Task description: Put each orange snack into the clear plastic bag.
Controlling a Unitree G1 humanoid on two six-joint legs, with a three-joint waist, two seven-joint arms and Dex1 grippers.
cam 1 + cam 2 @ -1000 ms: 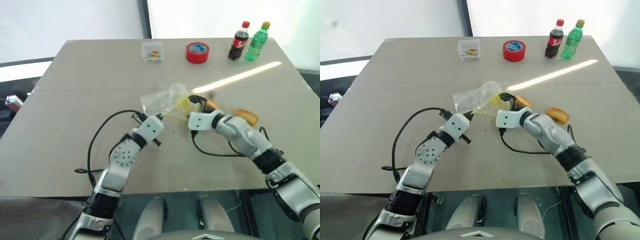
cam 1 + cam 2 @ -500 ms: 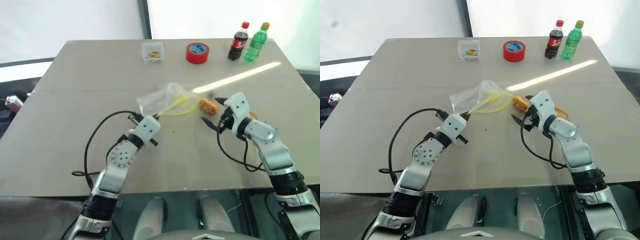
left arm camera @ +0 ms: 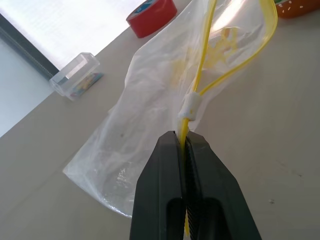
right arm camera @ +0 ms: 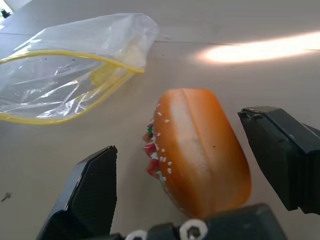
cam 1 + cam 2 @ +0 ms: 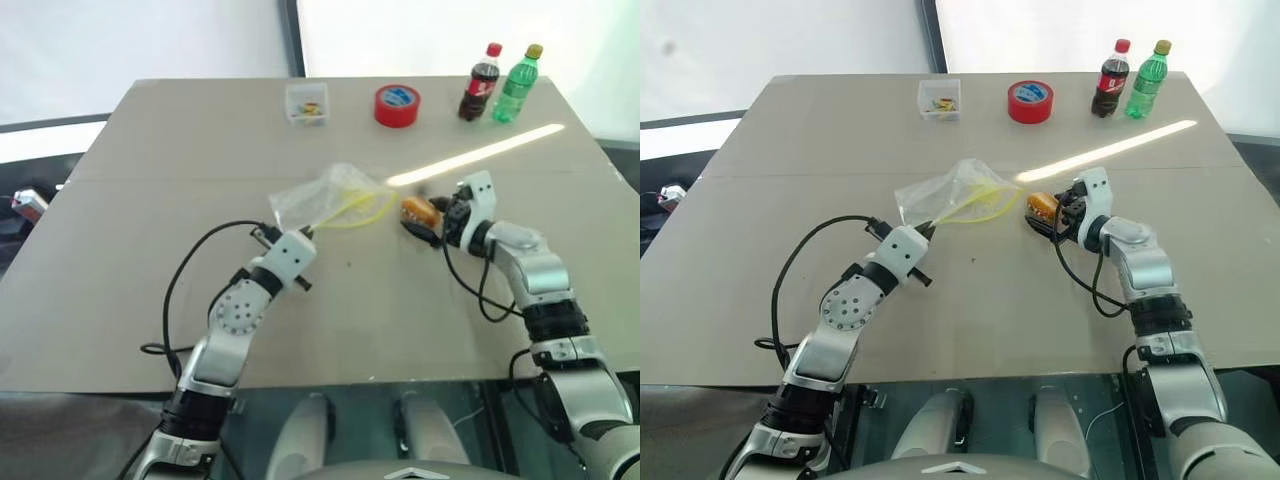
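On the tan table (image 5: 150, 250) lies the clear plastic bag (image 5: 322, 198), its yellow-edged mouth gaping toward the right. My left gripper (image 3: 184, 142) is shut on the yellow strip at the bag's near corner. An orange snack (image 4: 200, 145) with speckles along one edge rests on the table just right of the bag's mouth. My right gripper (image 5: 430, 218) is open, reaching in from the right, one finger on each side of that snack without squeezing it.
Along the far edge stand a small clear tub (image 5: 305, 103), a red tape roll (image 5: 396, 105), a cola bottle (image 5: 477, 82) and a green bottle (image 5: 516, 70). Black cables loop beside both arms. A bright strip of sunlight (image 5: 490, 150) crosses the table.
My right arm has swung right from the bag's mouth and rolled its wrist, so its open fingers now bracket the snack from the right. The left gripper still holds the bag.
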